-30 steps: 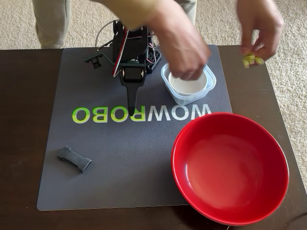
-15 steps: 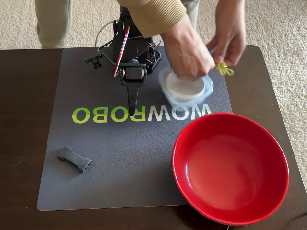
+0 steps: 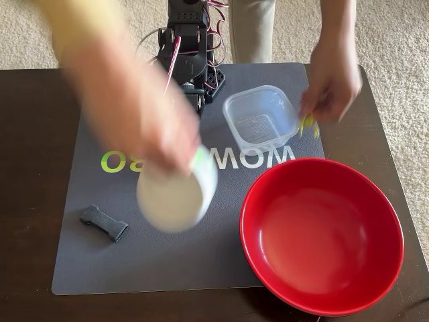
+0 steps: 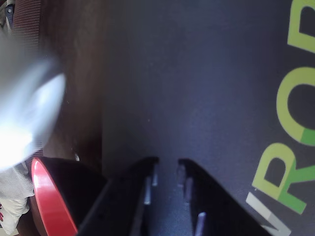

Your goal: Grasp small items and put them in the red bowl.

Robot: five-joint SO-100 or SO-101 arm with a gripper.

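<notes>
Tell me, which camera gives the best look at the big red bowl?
The fixed view. It looks down on the whole red bowl, round and empty, sitting at the mat's lower right corner. The wrist view catches only a sliver of its red rim at the lower left, beside the dark jaws.

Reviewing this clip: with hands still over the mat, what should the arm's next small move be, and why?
Probably none yet: hold still. One hand is carrying the white dish across the mat and another holds the yellow-green clip beside the clear tub. The gripper is empty, fingers slightly apart, and the red bowl holds nothing.
</notes>
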